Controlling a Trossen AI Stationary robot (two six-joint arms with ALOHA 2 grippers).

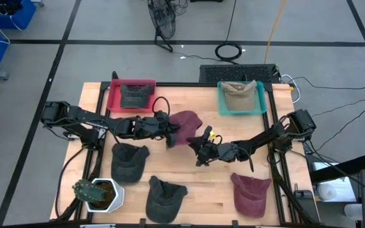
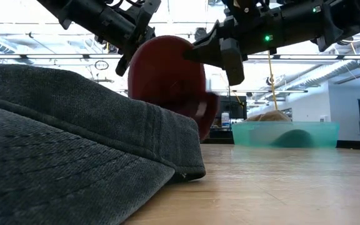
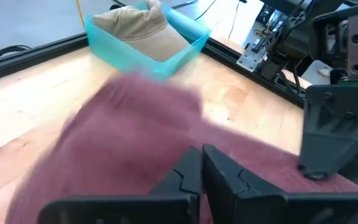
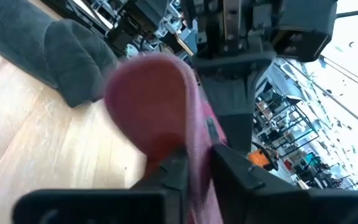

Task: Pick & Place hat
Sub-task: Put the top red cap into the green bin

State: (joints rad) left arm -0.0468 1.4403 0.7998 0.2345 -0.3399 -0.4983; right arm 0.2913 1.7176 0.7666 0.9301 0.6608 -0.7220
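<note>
Maroon hat point(image 1: 185, 123) hangs above the table point(image 1: 201, 183) centre, pinched by both: left hand point(image 1: 169, 135) clamped on one edge, right hand point(image 1: 203, 140) nipping the other.

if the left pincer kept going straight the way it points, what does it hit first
Probably the right pincer: the left pincer points across the maroon hat it grips, and the right one faces it at the hat's far side. Depth is unclear.

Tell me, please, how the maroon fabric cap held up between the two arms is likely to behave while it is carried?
The maroon fabric cap will probably flop: it hangs in soft folds from the left end effector. It likely weighs little, since thin fingers hold it off the table. With the right end effector pinching its edge, it may stretch or twist.
</note>
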